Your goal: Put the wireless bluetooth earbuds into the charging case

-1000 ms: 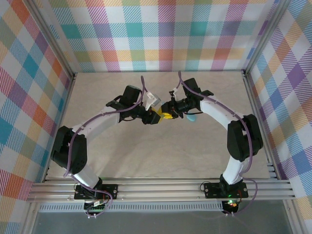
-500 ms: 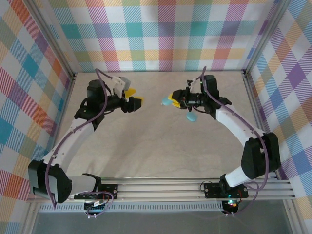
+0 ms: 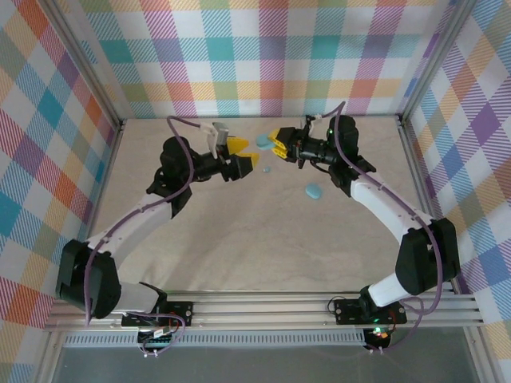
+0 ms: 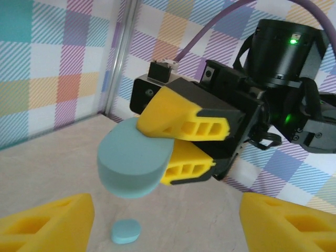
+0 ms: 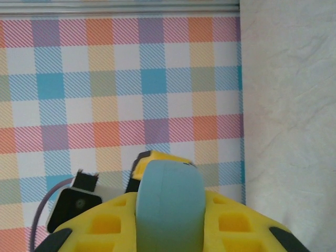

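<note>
Earbud (image 4: 126, 231), as we take the small teal piece to be, lies loose on the bench (image 3: 239, 231) below the teal case (image 4: 131, 168) that the right hand (image 4: 157, 149) clenches in the air, while the left hand (image 3: 242, 153) is released, spread wide with nothing in it. We judge it light, hard and smooth, apt to roll or squirt from a pinch, so we would take it across its rounded body, pressing squarely on both sides with a gentle squeeze.
</note>
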Action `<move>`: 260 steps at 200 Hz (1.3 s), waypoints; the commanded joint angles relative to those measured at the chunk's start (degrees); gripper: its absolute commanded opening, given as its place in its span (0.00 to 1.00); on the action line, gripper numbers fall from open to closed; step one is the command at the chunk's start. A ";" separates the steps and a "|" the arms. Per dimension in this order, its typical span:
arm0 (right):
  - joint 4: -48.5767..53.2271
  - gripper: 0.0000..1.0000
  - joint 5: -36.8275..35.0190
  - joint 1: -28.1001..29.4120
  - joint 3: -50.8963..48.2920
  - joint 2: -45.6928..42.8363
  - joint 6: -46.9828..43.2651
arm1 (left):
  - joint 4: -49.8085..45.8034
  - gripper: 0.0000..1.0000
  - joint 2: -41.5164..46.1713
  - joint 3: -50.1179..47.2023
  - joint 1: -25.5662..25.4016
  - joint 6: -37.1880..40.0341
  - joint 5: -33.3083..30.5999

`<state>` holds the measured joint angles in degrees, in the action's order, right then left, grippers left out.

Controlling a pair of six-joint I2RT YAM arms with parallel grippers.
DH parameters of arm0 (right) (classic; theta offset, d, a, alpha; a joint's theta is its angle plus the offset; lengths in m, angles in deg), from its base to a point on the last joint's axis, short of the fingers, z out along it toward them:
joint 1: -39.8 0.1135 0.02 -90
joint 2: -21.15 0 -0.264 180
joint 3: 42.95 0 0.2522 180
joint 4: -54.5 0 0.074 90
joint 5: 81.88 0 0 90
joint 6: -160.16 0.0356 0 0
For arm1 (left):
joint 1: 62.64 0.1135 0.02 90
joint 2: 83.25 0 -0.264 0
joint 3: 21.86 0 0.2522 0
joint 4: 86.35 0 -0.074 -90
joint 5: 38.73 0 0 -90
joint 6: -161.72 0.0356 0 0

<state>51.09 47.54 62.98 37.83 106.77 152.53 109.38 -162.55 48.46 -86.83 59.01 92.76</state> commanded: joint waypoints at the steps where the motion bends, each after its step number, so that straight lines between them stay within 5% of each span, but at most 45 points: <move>1: -5.95 0.14 -0.31 0.88 2.06 0.07 4.13 | 11.84 0.70 -2.60 2.15 -0.58 -6.35 1.17; 55: -7.69 0.14 0.31 1.34 2.56 0.11 6.48 | 12.12 0.63 -5.37 4.24 -0.60 -5.56 3.29; 98: -9.27 0.14 0.66 1.34 2.50 0.60 8.22 | 10.68 0.43 -6.29 5.41 -0.60 -4.91 4.71; 138: -10.06 0.14 1.02 1.39 2.93 1.12 8.99 | 9.17 0.55 -7.06 6.09 -0.56 -4.17 5.11; 166: -10.25 0.14 1.43 1.43 2.94 1.11 9.21 | 8.91 0.52 -8.15 7.20 -0.60 -4.14 6.14; 218: -8.79 0.15 2.67 1.52 4.35 1.76 8.54 | 8.81 0.27 -8.41 7.96 -0.59 -3.50 6.38; 260: -8.32 0.15 3.20 1.61 3.99 2.17 8.67 | 8.56 0.40 -7.89 7.91 -0.60 -3.60 6.11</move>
<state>43.70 49.26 64.23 40.83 108.08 161.01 117.03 -170.99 54.53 -87.02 54.72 98.18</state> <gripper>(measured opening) 0.241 0.345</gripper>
